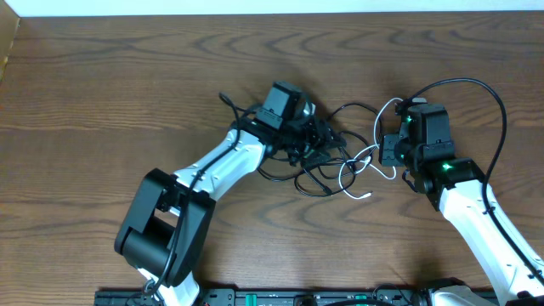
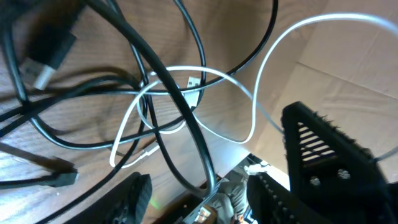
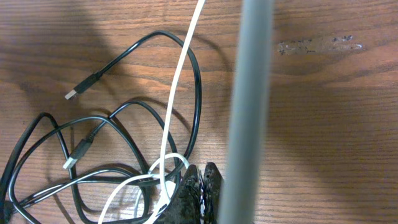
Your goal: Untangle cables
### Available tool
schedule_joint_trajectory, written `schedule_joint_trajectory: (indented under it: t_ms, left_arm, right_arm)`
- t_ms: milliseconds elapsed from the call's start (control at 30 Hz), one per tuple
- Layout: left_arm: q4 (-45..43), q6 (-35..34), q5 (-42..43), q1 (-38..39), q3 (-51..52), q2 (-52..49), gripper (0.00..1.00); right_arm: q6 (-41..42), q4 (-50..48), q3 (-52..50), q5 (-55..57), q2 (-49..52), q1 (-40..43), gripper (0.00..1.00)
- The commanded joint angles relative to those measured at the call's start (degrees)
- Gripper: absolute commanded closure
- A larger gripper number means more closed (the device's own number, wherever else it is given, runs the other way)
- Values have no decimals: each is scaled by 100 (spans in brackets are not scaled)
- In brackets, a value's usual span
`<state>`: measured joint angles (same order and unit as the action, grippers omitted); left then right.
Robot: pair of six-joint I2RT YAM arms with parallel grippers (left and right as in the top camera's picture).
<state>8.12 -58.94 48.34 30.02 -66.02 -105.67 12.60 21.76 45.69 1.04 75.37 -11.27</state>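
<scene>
The black cable (image 3: 198, 81) and the white cable (image 3: 178, 87) lie looped together near the middle of the bench (image 1: 127, 85), about halfway between its far and near edges. The left gripper (image 2: 217, 149) hangs over the tangle, its 2 fingers about half open. The right gripper (image 3: 200, 177), toward the right edge, has its 2 fingers pressed together. The white cable runs just beside them, and I cannot tell whether it is pinched.

one black cable (image 3: 198, 81), one white cable (image 3: 180, 68), two arms (image 1: 223, 161) (image 1: 476, 204).
</scene>
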Motion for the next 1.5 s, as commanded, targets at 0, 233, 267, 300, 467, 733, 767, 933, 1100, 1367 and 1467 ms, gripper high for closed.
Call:
schedule_joint_trajectory:
  t_ms: [0,233,267,300,467,733,767,933,1100,1367,1467]
  left_arm:
    - [-15,-74,308,-173,11,-52,42]
    - [35,343,-385,103,13,-55,42]
    - [92,345,-621,203,13,-55,42]
    - [149,378,-826,319,13,-55,42]
    - [483,533,-1884,793,17,-70,41]
    - [765,1478,-2726,887,15,-55,76]
    - [802,1582,-2726,817,15,-52,81]
    - [1298,2168,-2726,212,13,197,92]
    - [1943,2889,-2896,-855,11,1279,93]
    - [2168,3147,-2896,-2785,11,2988,92]
    - [2282,3145,-2892,-3108,11,3134,92]
  right_arm:
    - [63,13,37,-11,-13,15,99]
    - [66,31,37,-11,-13,15,99]
    - [66,31,37,-11,-13,15,99]
    - [66,33,37,-11,-13,15,99]
    - [66,35,37,-11,-13,13,99]
    - [63,85,37,7,-13,15,99]
    - [63,103,37,35,-13,15,99]
    - [68,363,37,503,-13,120,99]
    - [68,570,39,981,-15,680,99]
    - [133,286,184,975,-308,1786,99]
    - [133,173,367,977,-584,1943,99]
